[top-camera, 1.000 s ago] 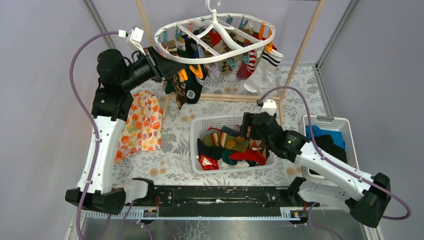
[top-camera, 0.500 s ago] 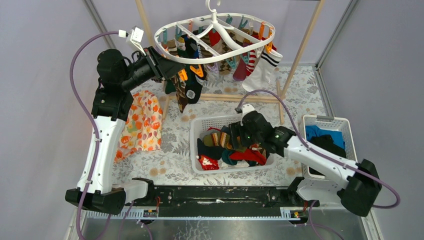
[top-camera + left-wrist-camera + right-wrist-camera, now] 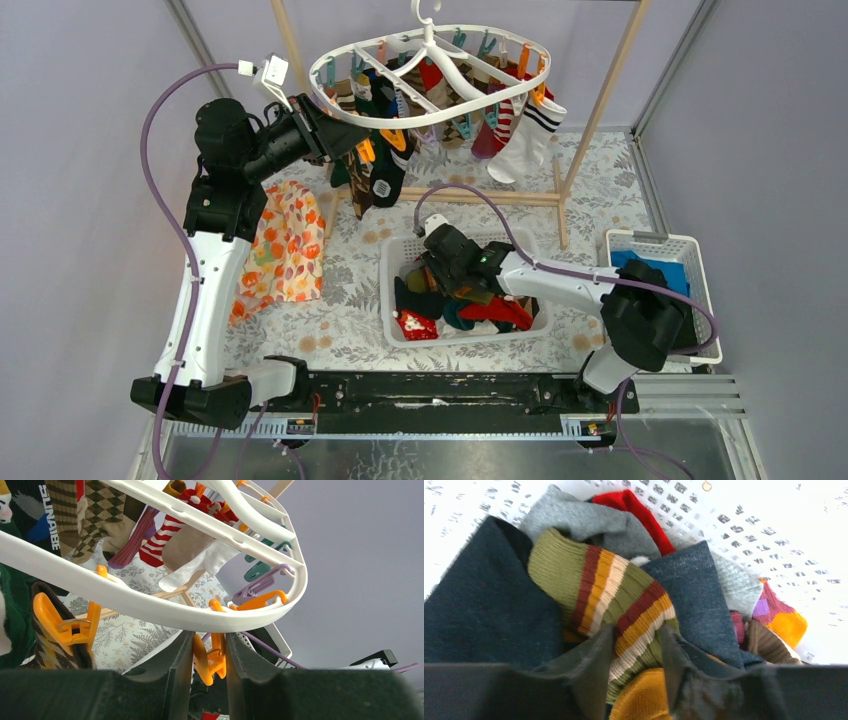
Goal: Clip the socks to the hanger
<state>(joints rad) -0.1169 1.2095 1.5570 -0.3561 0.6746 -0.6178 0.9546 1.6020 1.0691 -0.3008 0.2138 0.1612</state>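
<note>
Right wrist: olive striped sock [image 3: 574, 575] between jaws

Down in the white basket [image 3: 774, 530], the right gripper [image 3: 638, 632] straddles that sock; pinched or not, I cannot tell. The left gripper [image 3: 209, 639] clamps an orange clip [image 3: 215, 662] under the hanger [image 3: 150, 605] rim.

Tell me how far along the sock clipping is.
Done: several socks hang from the hanger. In hand: the left gripper squeezes an orange clip on its rim; the right gripper is closing on a striped sock in the basket. Left: many socks there.
</note>
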